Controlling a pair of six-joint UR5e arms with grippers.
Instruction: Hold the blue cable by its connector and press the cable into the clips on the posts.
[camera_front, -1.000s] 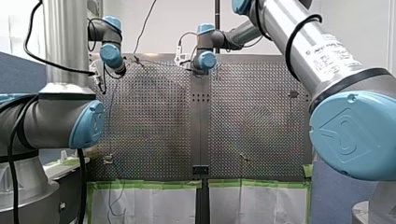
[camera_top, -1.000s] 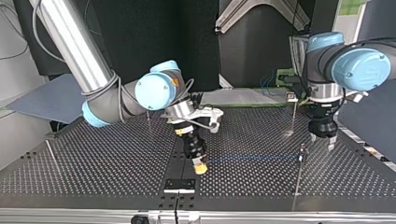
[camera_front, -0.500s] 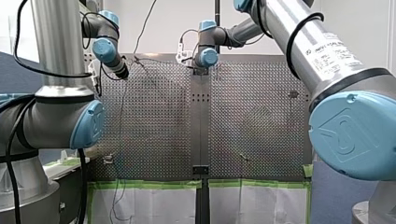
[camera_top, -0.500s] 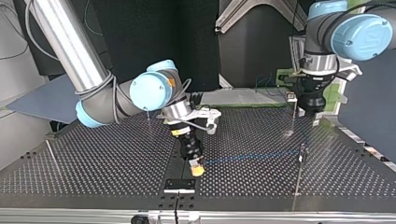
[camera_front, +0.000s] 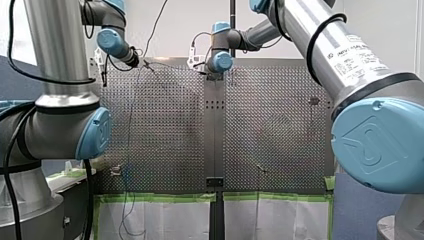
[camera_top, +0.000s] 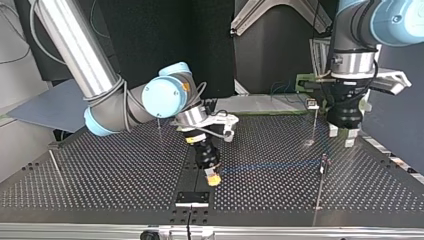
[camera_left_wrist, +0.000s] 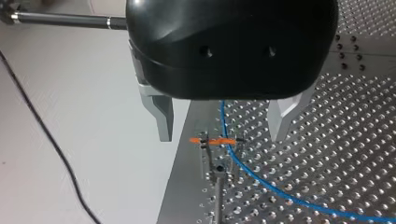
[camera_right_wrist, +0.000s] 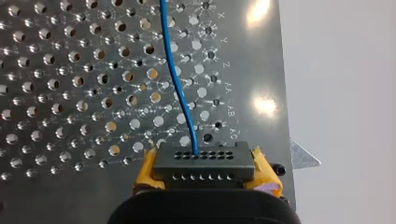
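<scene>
right wrist view: connector (camera_right_wrist: 204, 163) in tool (camera_right_wrist: 204, 171)

Blue cable (camera_right_wrist: 175, 74), dark grey connector (camera_right_wrist: 204, 165)
Yellow pads (camera_right_wrist: 145, 173); orange clip (camera_left_wrist: 212, 141); silver table (camera_right_wrist: 70, 116) dotted with holes; green tape (camera_front: 155, 197).

Front and top views face each other across the perforated table (camera_top: 100, 185); wrist views look closely down.

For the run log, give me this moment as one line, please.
right gripper: shut on connector | blue cable: runs past orange clip | left gripper: open, holding nothing
</scene>
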